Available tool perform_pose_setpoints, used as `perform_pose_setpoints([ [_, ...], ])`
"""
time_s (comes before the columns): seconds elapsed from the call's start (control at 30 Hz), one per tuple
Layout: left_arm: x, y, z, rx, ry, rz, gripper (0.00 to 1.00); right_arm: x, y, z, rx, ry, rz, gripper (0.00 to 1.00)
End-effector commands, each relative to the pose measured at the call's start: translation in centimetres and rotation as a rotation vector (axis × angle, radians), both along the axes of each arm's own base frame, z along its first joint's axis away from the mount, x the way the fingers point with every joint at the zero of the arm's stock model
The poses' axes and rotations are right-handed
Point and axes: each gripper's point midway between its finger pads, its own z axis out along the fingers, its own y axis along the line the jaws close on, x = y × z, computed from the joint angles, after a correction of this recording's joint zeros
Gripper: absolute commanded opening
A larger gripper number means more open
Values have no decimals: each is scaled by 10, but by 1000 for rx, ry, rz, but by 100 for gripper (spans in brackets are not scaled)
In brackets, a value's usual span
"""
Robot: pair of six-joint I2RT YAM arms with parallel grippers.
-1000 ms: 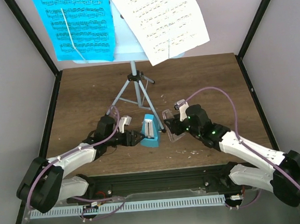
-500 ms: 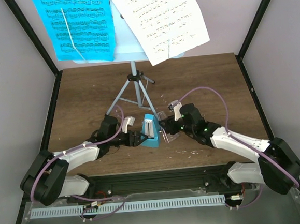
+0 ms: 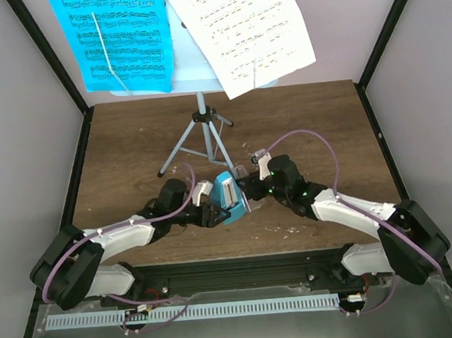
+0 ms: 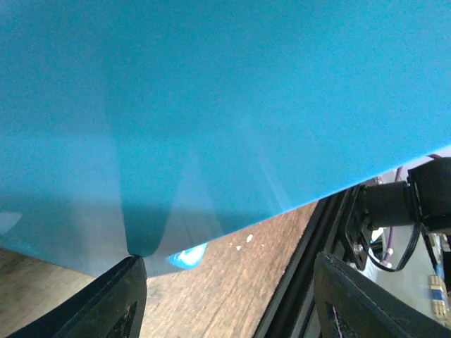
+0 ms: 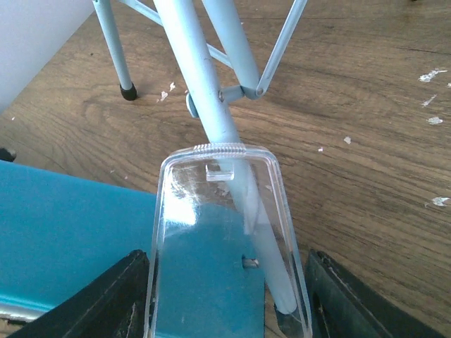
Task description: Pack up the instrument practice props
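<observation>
Right pincer (image 5: 227, 278) tight on clear cover (image 5: 220, 204) beside teal metronome (image 5: 63, 236); left pincer (image 4: 229, 278) apart, metronome just ahead.

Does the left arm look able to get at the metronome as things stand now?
Probably yes. The left gripper is right at the metronome, whose teal body fills its wrist view above the fingers. Nothing lies between them; the right gripper holds the cover on the other side.

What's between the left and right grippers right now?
The small teal pyramid metronome, tilted, as the top view shows. The right gripper holds a clear plastic cover right beside it.
</observation>
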Motion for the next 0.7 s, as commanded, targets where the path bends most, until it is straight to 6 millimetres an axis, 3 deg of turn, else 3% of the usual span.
perform_pose_setpoints([
  [0.0,2,-16,17,-50,-41,-17,67,17,7,32,52,-93,-16,52],
  [0.23,17,0,24,38,-131,76,67,18,-11,45,19,-141,-82,52],
  [0.43,20,16,92,-48,-321,162,66,-1,-19,88,133,-216,-69,52],
  [0.57,9,13,148,-200,-367,152,66,-22,-11,129,287,-286,25,52],
  [0.67,1,8,172,-275,-356,123,66,-35,-6,156,387,-327,90,53],
])
